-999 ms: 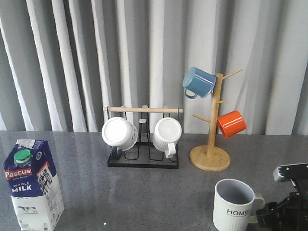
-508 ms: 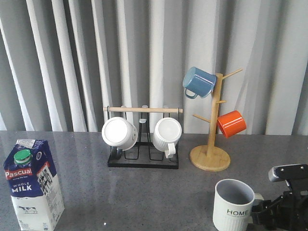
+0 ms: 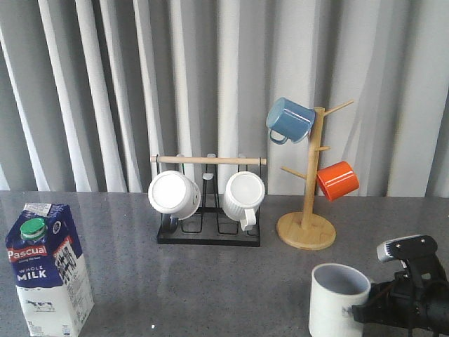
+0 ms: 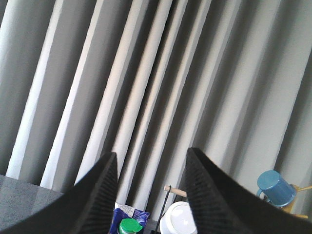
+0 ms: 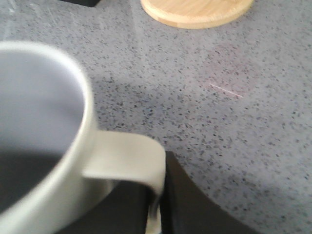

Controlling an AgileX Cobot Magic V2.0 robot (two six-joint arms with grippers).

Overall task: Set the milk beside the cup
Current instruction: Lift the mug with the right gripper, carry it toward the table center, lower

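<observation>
Milk (image 3: pixel 49 269) stands upright at front-left of the grey bench (image 3: pixel 210 281), green cap on top, well apart from the cup (image 3: pixel 338 300) at front-right. Right gripper (image 3: pixel 375 312) is at the cup's handle (image 5: pixel 127 161); wrist view shows dark fingers (image 5: pixel 195 204) pressed up against it w/ the handle between, so clamped on it. Left fingers (image 4: pixel 97 190) hang spread apart, nothing betw. them, up high facing the curtain (image 3: pixel 105 84). Black rack w/ two white mugs (image 3: pixel 208 196) and wooden mug tree (image 3: pixel 307 203) sit at the back.
</observation>
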